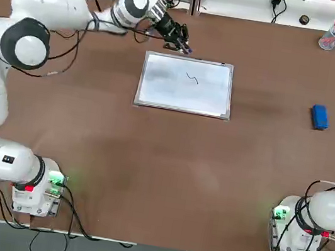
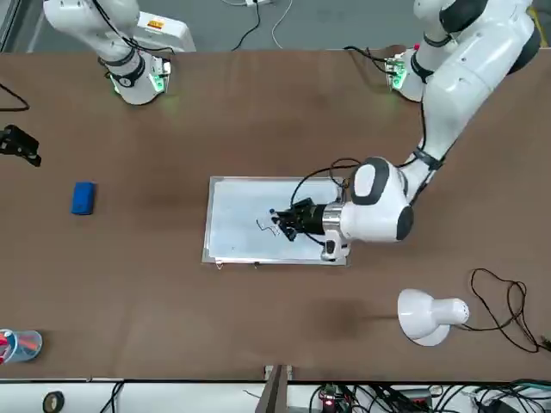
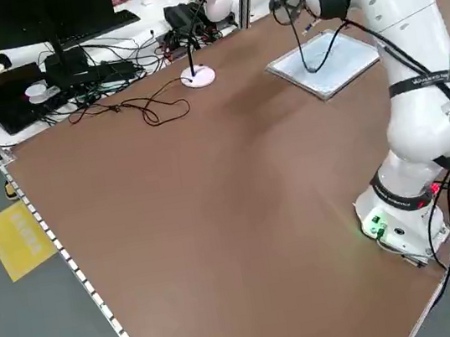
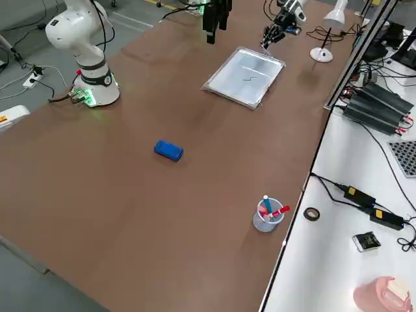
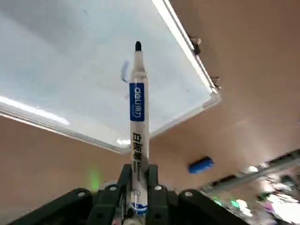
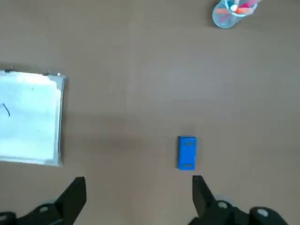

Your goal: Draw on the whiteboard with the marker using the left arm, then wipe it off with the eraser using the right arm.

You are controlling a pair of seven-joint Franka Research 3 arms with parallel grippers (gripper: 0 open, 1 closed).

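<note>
While the left gripper (image 5: 138, 206) clamps the marker (image 5: 138, 126) by its tail end, the uncapped tip points out over the whiteboard (image 1: 185, 84), clear of the surface in the wrist view. From overhead, that gripper hangs at the board's far edge near its far-left corner, the left arm (image 1: 34, 41) reaching out long from its base at the near-left of the table (image 1: 159, 175). On the board sits a small dark squiggle (image 1: 192, 78), a little right of centre and toward the far side. Board lies flat mid-table, silver frame all round. Well off to the right, alone on bare brown table, lies the eraser (image 1: 320, 116), touching nothing. Over there the right gripper (image 6: 136, 197) hangs high with fingers spread wide and nothing between them, looking straight down at the eraser, the right arm (image 1: 332, 212) tucked back by its base. At the far-right corner stands a clear cup (image 1: 328, 37) with red pens. A white lamp (image 2: 428, 315) sits beyond the board on the left arm's side.
</note>
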